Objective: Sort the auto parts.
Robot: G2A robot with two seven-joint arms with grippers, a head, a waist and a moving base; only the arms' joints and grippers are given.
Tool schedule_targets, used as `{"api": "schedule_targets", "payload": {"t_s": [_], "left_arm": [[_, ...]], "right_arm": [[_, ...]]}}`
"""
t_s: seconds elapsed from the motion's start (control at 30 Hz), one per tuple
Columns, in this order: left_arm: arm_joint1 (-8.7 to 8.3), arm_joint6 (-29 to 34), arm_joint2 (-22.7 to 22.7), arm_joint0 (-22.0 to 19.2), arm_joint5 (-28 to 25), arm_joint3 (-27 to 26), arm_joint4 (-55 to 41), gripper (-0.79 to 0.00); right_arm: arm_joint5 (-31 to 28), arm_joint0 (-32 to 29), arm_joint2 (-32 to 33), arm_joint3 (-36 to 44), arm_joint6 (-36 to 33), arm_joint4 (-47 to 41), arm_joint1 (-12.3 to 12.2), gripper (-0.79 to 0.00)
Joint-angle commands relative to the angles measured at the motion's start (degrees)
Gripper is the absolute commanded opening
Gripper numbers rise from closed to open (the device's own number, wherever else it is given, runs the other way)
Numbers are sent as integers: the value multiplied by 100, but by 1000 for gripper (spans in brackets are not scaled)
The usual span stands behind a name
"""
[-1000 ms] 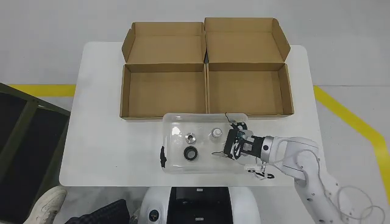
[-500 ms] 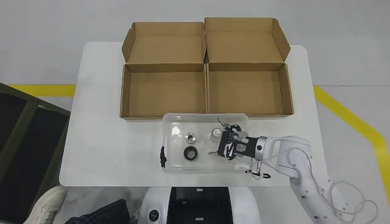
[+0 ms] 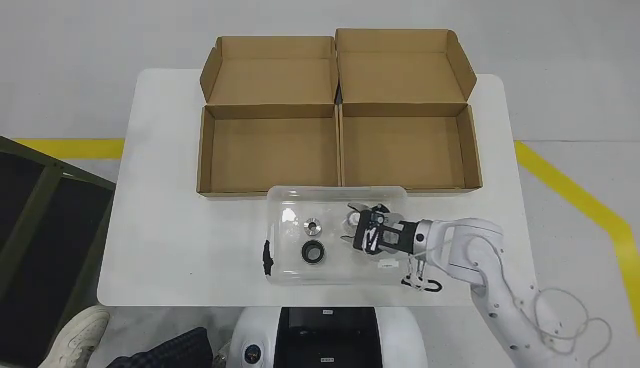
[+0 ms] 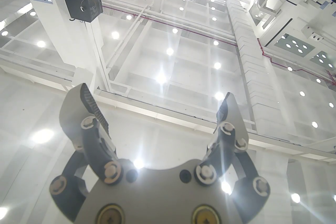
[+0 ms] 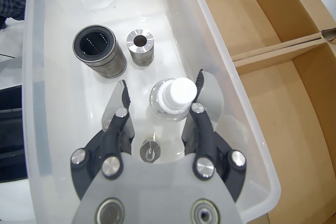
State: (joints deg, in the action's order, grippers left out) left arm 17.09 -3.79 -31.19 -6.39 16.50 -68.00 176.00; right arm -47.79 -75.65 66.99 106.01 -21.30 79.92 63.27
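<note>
Before the two cardboard boxes (image 3: 270,153), in the clear bin (image 5: 202,33) on the table (image 3: 160,168), the closing right pincer (image 5: 162,80) straddles the upright white-capped part (image 5: 181,95) (nearer one finger), so this looks like the grasp step: next, close squarely and lift.

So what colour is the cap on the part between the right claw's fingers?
The cap is white, clearest in the right wrist view.
</note>
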Motion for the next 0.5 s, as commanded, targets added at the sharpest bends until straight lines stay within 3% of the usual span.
{"api": "schedule_targets", "payload": {"t_s": [0.0, 0.1, 0.23, 0.27, 0.47], "left_arm": [[0, 0, 0, 0, 0, 0, 0, 0], [0, 0, 0, 0, 0, 0, 0, 0], [0, 0, 0, 0, 0, 0, 0, 0], [0, 0, 0, 0, 0, 0, 0, 0], [0, 0, 0, 0, 0, 0, 0, 0]], "right_arm": [[8, 25, -25, -34, -5, -11, -2, -443], [19, 54, -54, -64, -26, -21, -6, -493], [5, 81, -77, -65, -40, -30, -17, -699], [-4, 83, -77, -56, -35, -30, -20, -785], [-139, 39, -16, 146, 80, -52, -59, -785]]}}
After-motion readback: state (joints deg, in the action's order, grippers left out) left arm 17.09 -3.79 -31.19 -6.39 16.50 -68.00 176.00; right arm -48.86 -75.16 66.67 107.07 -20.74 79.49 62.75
